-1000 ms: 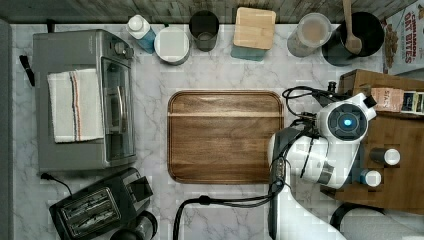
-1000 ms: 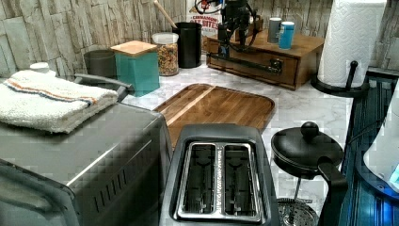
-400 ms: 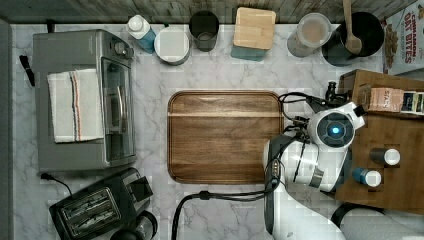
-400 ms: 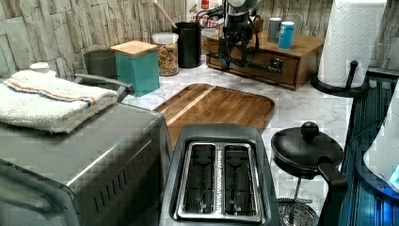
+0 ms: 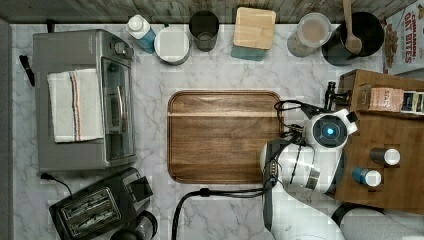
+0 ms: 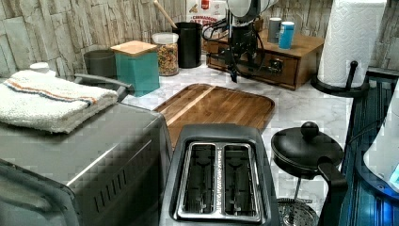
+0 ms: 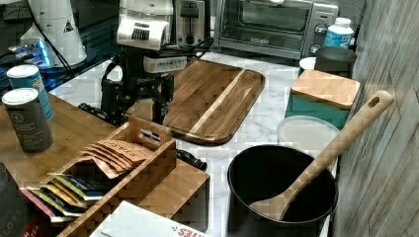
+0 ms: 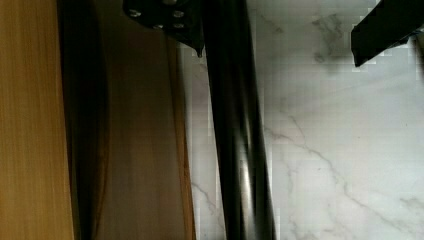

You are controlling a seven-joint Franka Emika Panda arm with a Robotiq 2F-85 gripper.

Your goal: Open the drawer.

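The drawer (image 6: 263, 66) is in the front of a low wooden cabinet (image 5: 395, 125) at the top view's right. Its long black bar handle (image 8: 235, 150) runs between my gripper's two fingers. One fingertip (image 8: 165, 20) is right beside the bar on the drawer side, and the other is well clear over the marble. My gripper (image 8: 275, 30) is open and points down at the cabinet's front (image 6: 234, 70), (image 7: 136, 106). A dark gap shows between the cabinet top and the drawer's wood.
A wooden tray (image 5: 225, 137) lies just beyond the handle on the marble counter. Two cans (image 5: 385, 156) and a tea-bag box (image 5: 385, 99) stand on the cabinet. A toaster oven (image 5: 85, 100), a toaster (image 5: 92, 210), a black pot with spoon (image 7: 281, 197) and a paper towel roll (image 6: 353, 37) ring the counter.
The arm has shifted toward the top view's left, off the cabinet top, and the gripper has come down in front of the cabinet to the handle's height.
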